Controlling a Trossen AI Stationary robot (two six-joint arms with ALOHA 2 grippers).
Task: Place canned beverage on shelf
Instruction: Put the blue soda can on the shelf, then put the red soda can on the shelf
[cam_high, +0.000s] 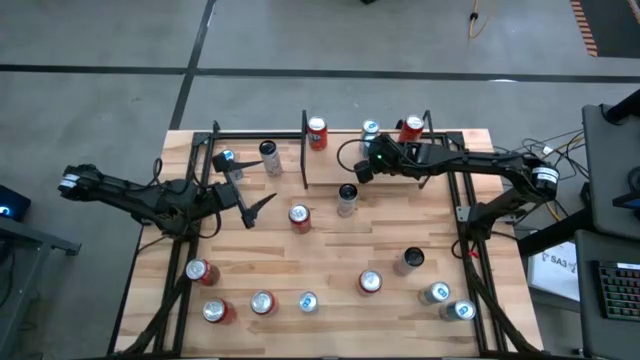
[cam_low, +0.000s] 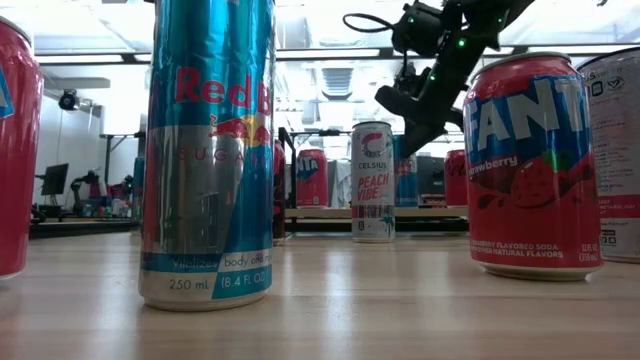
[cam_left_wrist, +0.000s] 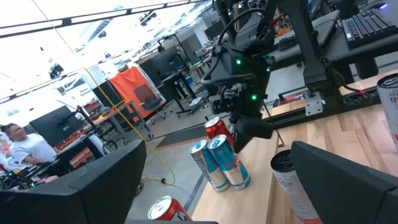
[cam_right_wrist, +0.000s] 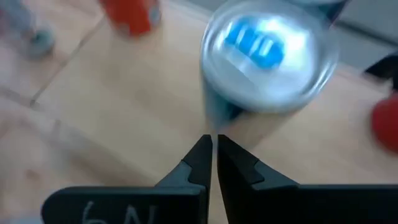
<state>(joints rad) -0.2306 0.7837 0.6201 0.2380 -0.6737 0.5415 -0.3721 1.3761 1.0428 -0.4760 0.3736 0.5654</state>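
The shelf (cam_high: 326, 166) stands at the table's far edge between black rails. On it are a red can (cam_high: 317, 132), two blue-and-silver cans (cam_high: 371, 130) and another red can (cam_high: 411, 127). The left wrist view shows two blue cans (cam_left_wrist: 219, 163) side by side. My right gripper (cam_right_wrist: 211, 144) is shut, slanting down over the shelf, its tips right at the side of a blue can with a silver top (cam_right_wrist: 268, 57). My left gripper (cam_high: 255, 205) waits open and level above the table's left half. My right gripper's shut fingertips (cam_right_wrist: 200, 152) stand at the lower side of the blue can (cam_right_wrist: 217, 115), coming at it slanting down from above. I cannot tell whether they touch it. The can stands upright on the shelf board.
A dark-topped can (cam_high: 347, 196) and a red can (cam_high: 299, 216) stand mid-table, and two cans (cam_high: 268, 155) stand far left. Several more cans (cam_high: 262, 303) spread along the near half, among them a Red Bull can (cam_low: 210, 150) and a Fanta can (cam_low: 530, 165).
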